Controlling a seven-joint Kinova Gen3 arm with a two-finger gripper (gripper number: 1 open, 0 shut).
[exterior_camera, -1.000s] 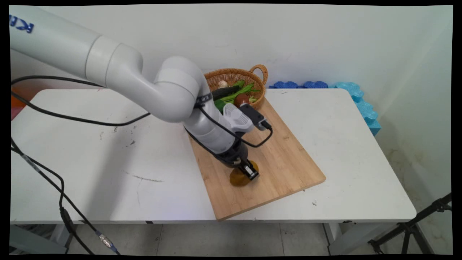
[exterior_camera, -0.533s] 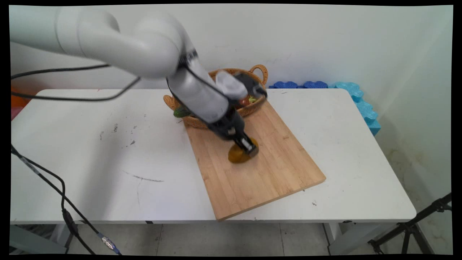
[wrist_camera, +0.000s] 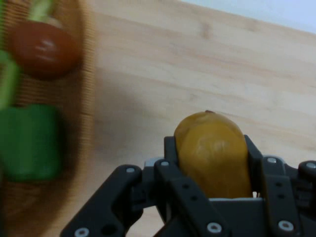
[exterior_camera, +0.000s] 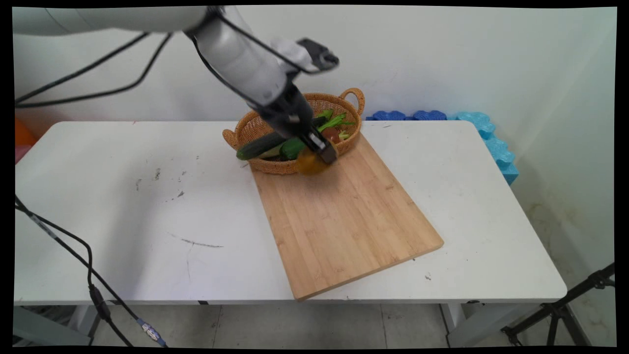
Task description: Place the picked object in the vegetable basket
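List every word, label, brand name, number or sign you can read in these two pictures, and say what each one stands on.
None can be read. The black two-finger gripper, the yellow-orange fruit it grips, the woven wicker basket, the light wooden cutting board and the white table show no lettering in either view.

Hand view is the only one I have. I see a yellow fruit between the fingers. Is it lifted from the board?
Observer: Yes. In the main view the yellow fruit hangs in the end effector, above the cutting board's far edge.
Operator: How near is the basket?
Observer: The wicker basket stands right behind the fruit.
Operator: What lies in it?
Observer: A dark cucumber sticks out over its left rim.
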